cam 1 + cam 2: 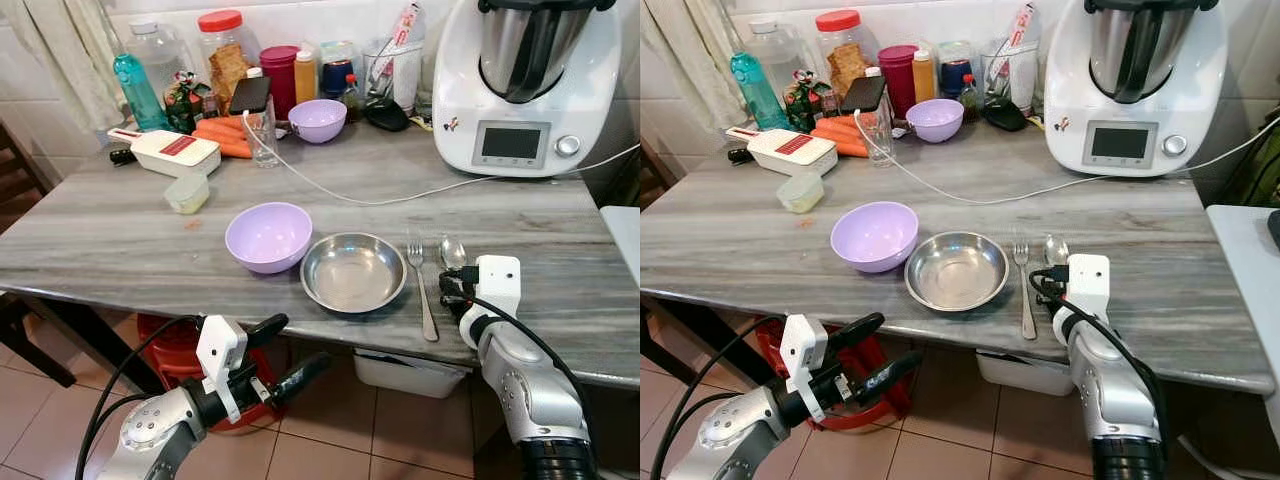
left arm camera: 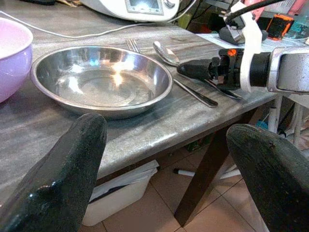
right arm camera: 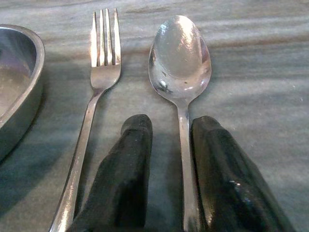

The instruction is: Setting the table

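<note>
- My right gripper (image 3: 164,145) sits low on the marble table (image 1: 110,225), at its front edge, with its 2 black fingers (image 3: 120,183) straddling the handle of the spoon (image 3: 179,58).
- The fingers are only slightly parted — a narrow gap with the handle lying in it. The right-hand finger looks to be against the steel, the other just beside it; I cannot tell whether I have a real pinch or am merely letting go.
- The spoon lies flat, bowl up, its long axis running straight away from my wrist toward the back of the table — in line with my fingers, so any slide or lift works along that line.
- The fork (image 1: 421,280) lies parallel just to the spoon's left, between it and the steel plate (image 1: 352,271); the 2 pieces of cutlery are close but apart.
- A lilac bowl (image 1: 268,236) stands touching or nearly touching the plate's left rim.
- My left gripper (image 1: 290,352) hangs just in front of the table edge, a little above the height of the top, with its fingers wide apart, holding nothing.
- I judge the setting nearly done: plate, fork and spoon are lined up. The right arm is far nearer the spoon, so a last nudge falls to it.
- Risk: dragging the handle sideways into the fork.
</note>
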You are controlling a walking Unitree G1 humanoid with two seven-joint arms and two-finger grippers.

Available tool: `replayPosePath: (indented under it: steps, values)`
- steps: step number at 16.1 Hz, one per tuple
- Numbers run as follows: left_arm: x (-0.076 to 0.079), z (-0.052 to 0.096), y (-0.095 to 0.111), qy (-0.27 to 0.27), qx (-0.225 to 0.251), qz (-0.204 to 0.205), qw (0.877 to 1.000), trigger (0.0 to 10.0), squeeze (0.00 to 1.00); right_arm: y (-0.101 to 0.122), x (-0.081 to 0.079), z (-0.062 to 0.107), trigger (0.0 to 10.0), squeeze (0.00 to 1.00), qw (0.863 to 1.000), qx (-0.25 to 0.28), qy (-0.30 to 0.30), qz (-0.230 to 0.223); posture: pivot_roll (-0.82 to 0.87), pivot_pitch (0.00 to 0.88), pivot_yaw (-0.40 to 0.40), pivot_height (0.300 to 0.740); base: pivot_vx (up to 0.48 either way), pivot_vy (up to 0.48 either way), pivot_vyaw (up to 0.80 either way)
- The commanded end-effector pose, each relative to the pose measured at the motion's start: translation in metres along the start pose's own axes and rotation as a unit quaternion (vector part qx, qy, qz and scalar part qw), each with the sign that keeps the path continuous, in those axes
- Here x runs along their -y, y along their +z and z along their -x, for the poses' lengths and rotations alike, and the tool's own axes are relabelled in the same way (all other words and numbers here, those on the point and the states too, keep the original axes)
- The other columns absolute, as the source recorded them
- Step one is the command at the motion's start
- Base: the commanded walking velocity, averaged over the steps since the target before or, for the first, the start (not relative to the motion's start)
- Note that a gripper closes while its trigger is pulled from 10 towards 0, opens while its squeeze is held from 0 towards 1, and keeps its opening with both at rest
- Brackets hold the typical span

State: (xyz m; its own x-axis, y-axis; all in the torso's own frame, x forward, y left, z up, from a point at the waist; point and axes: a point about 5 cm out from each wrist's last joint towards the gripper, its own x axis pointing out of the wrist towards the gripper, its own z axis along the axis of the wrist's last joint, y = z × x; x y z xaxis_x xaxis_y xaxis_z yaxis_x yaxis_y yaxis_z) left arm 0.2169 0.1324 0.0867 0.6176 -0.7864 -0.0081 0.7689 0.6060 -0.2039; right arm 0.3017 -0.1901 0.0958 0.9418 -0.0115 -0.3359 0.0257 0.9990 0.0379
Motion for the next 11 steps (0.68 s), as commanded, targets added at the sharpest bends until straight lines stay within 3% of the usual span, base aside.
replayPosePath:
  steps: [1, 8, 11]
  values:
    - [-0.001, 0.0, 0.005, -0.006, -0.003, -0.011, 1.0, 10.0, 0.0, 0.001, -0.001, -0.002, 10.0, 1.0, 1.0, 0.001, 0.002, -0.001, -0.09, 0.011, 0.108, 0.74, 0.0, 0.0, 0.0]
    - [-0.001, -0.001, 0.003, -0.008, -0.006, -0.014, 1.0, 10.0, 0.0, 0.003, -0.004, -0.005, 10.0, 1.0, 1.0, 0.006, 0.002, -0.006, -0.09, 0.01, 0.112, 0.74, 0.0, 0.0, 0.0]
    - [-0.002, -0.004, 0.007, -0.004, 0.007, -0.016, 1.0, 10.0, 0.0, 0.022, 0.001, 0.003, 10.0, 1.0, 0.997, 0.069, -0.015, -0.031, -0.09, 0.003, 0.111, 0.74, 0.0, 0.0, 0.0]
